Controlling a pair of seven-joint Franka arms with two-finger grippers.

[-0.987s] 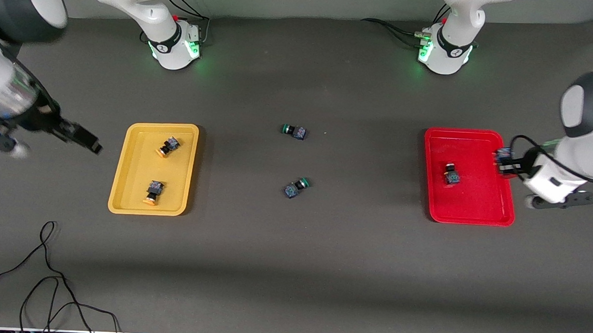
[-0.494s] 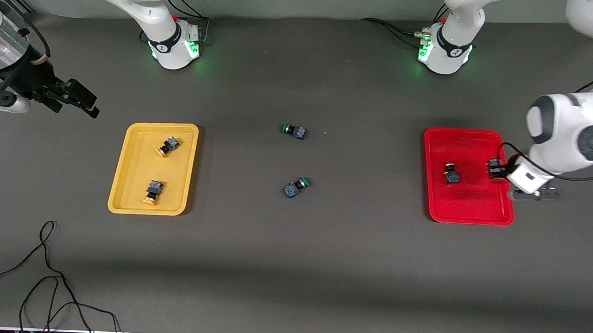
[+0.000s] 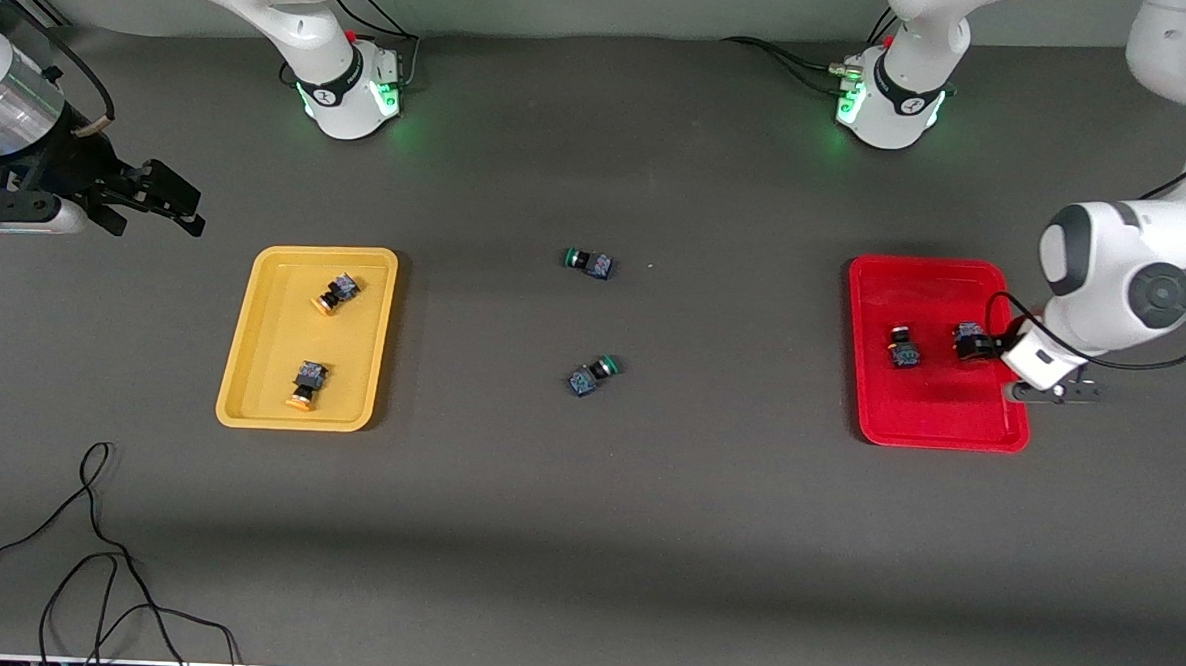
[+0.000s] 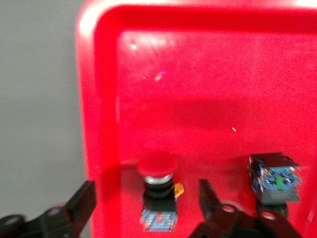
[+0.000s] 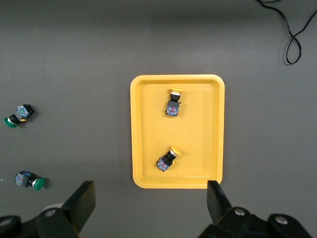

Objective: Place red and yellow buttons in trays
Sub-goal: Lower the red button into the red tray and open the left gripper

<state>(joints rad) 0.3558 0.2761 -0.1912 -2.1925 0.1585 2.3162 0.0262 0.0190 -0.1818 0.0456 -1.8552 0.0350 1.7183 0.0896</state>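
Front view shows you the red tray (image 3: 940, 418) at middle right and the yellow tray (image 3: 262, 359) at middle left. Left gripper (image 4: 143, 208) is open around one red button (image 4: 157, 191). Right gripper (image 3: 173, 205), open, waits at upper left. Both yellow buttons (image 3: 335, 293) lie in the yellow tray.

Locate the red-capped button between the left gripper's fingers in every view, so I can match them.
Front view: red-capped button in the shallow red plastic tray, at the left gripper.
Left wrist view: red-capped button on the tray floor, between the open fingers.
Right wrist view: not in it.
Shared landmark: the second red button beside it.
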